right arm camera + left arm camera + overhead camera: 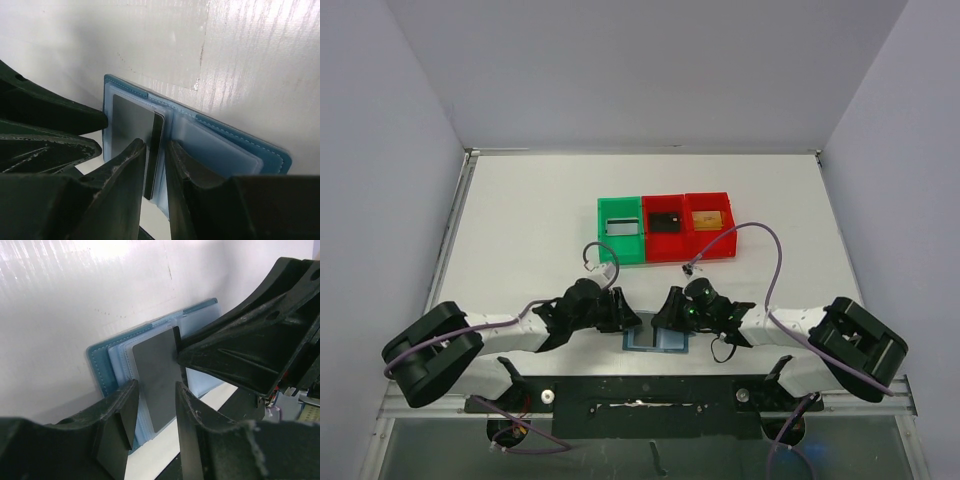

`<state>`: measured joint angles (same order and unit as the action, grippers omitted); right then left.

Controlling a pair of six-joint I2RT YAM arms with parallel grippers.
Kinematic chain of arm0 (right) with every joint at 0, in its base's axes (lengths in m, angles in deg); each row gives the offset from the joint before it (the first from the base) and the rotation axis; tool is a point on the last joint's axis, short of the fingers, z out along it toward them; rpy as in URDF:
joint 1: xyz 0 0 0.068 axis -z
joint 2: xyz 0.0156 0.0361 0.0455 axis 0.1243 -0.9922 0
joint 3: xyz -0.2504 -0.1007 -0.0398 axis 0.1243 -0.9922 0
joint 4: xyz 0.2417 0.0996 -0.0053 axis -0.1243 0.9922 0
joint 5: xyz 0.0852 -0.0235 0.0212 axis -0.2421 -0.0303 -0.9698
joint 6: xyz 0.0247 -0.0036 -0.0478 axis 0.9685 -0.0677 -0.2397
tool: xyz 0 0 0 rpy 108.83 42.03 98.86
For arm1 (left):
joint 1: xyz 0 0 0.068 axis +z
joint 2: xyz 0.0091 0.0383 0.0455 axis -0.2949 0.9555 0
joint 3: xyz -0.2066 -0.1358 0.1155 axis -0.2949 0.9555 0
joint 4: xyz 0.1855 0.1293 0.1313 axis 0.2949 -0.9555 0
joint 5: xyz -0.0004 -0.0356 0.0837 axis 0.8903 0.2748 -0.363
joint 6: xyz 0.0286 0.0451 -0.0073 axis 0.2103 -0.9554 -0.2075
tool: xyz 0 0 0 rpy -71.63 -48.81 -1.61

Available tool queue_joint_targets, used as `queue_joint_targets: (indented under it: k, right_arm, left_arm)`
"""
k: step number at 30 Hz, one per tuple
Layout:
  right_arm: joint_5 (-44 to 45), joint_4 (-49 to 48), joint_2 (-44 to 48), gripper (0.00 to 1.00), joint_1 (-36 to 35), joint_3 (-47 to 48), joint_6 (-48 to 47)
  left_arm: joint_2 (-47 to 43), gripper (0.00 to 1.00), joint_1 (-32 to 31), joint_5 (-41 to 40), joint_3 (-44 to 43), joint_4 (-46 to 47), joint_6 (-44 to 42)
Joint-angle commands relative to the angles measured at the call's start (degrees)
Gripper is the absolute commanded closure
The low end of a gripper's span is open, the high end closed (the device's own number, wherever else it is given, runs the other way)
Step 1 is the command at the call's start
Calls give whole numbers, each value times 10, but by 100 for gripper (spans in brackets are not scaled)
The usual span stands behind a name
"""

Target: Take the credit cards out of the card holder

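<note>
The card holder [660, 341] is a light-blue wallet lying open on the table's near edge between both arms. It also shows in the left wrist view [102, 365] and the right wrist view [225, 145]. A dark grey credit card [155, 370] lies on its left panel, partly out of the clear pockets; it has a sheen in the right wrist view [131, 120]. My left gripper [628, 322] is open, its jaws [156, 390] straddling the card's near end. My right gripper [665, 318] is just over the card's inner edge, jaws [156, 145] a narrow gap apart. One right fingertip [179, 356] touches that edge.
A green bin [621, 246] and two red bins [667, 246] [712, 240] stand in a row behind the wallet, each with a flat card-like thing inside. Grey walls rise on the left, right and far sides. The black arm mount runs along the near edge.
</note>
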<state>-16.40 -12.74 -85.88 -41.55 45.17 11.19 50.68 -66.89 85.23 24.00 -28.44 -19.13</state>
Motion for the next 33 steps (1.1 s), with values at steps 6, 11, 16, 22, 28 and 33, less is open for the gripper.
queue_joint_targets:
  k: [6, 11, 16, 22, 28, 33]
  right_arm:
    - [-16, -27, -20, 79, -5, -2, 12]
    - [-16, -25, -9, 89, -5, -5, 15]
    - [-25, -18, 18, 86, 0, -11, 13]
    - [-69, -60, 45, 82, 17, -39, 21]
    - [-68, -59, 24, 76, 24, -39, 37]
    - [-57, -49, 5, 73, 21, -32, 40]
  left_arm:
    - [16, 82, -21, 0, -2, 53, 4]
    - [21, 90, -22, -9, -2, 44, 6]
    - [22, 93, -22, -26, -5, 14, 5]
    - [22, 93, -22, -38, -9, -16, -1]
    - [19, 90, -23, -35, -10, -30, -4]
    - [3, 77, -26, -31, -18, -59, -11]
